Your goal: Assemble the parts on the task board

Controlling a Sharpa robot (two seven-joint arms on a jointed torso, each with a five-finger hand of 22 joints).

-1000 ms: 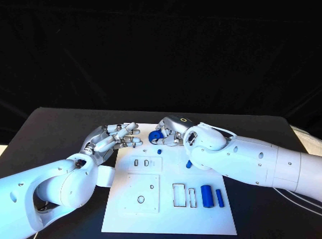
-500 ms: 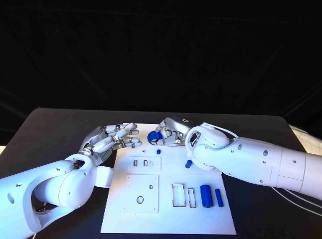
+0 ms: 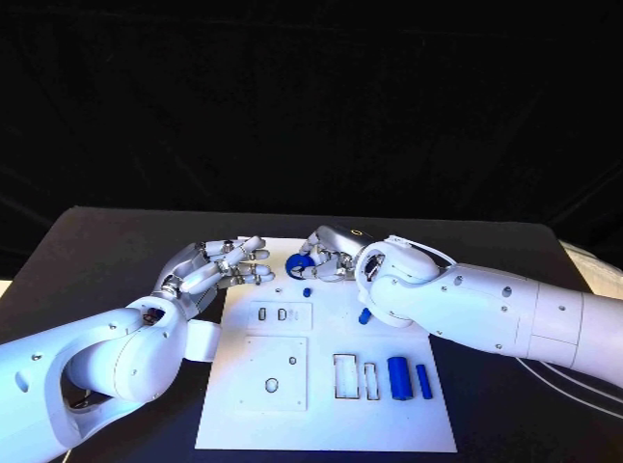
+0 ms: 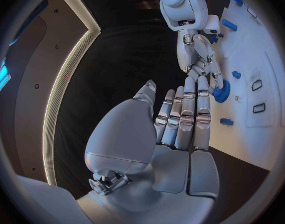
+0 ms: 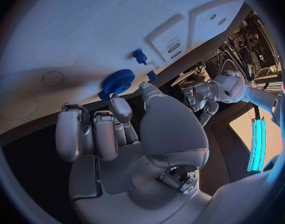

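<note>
Left hand (image 3: 217, 268): it sits at the far left corner of the white board (image 3: 326, 424), fingers straight and lying close side by side, with nothing in them. In the left wrist view the fingertips (image 4: 203, 82) seem to reach almost to the blue gear (image 4: 221, 92), but they are clear of it.

Blue gear: it is at the far edge of the board, between the two hands. In the head view its toothed rim is within the board's edge.

Right hand (image 3: 337, 253): it comes in from the far right, bent down toward the gear. Its fingers are curled in at the gear. Whether they are clamped on the gear cannot be told from any view.

Other parts: a small blue peg (image 3: 308, 292) lies just near of the gear. A blue piece (image 3: 365, 315) shows beside the right forearm. Two blue cylinders (image 3: 400, 379) lie on the near right of the board, beside two rectangular slots (image 3: 346, 377).

Judgement: the step in hand appears to be securing the gear. To do it well, the right hand should be closed on opposite sides of the rim, keeping the gear level. The left hand should only steady it, without pushing it off the far edge.
</note>
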